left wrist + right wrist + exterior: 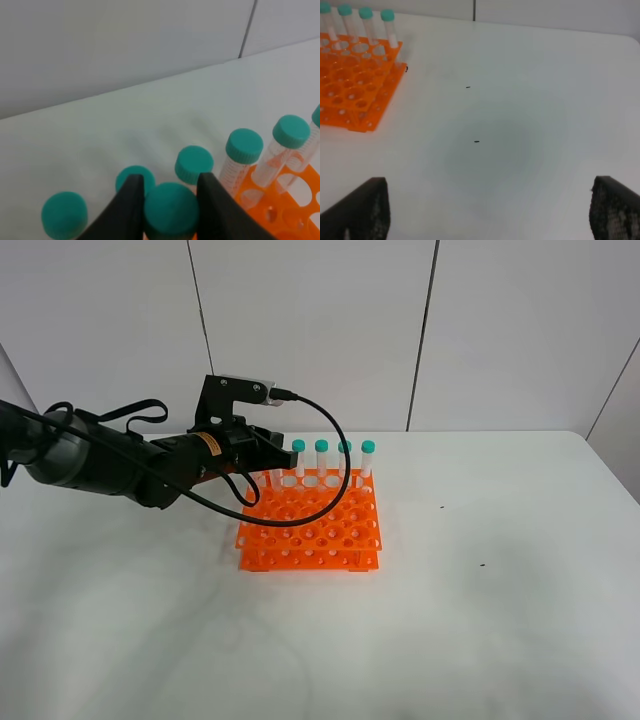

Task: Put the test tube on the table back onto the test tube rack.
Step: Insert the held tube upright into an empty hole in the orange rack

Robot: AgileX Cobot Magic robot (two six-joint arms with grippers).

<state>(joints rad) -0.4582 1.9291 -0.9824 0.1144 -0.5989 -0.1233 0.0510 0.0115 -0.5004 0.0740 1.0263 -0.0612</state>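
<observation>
The left gripper (268,454) hangs over the back left corner of the orange test tube rack (310,525). In the left wrist view the left gripper (170,187) is shut on the teal cap of a test tube (171,210), held upright among other capped tubes; its lower part is hidden. The rack also shows in the left wrist view (282,212) and in the right wrist view (355,90). The right gripper (490,205) is open and empty above the white table (480,590), and is out of the exterior view.
Several other teal-capped tubes (333,458) stand in the rack's back row, close around the held one (244,146). A black cable loops from the left wrist over the rack (340,465). A grey panelled wall stands behind the table.
</observation>
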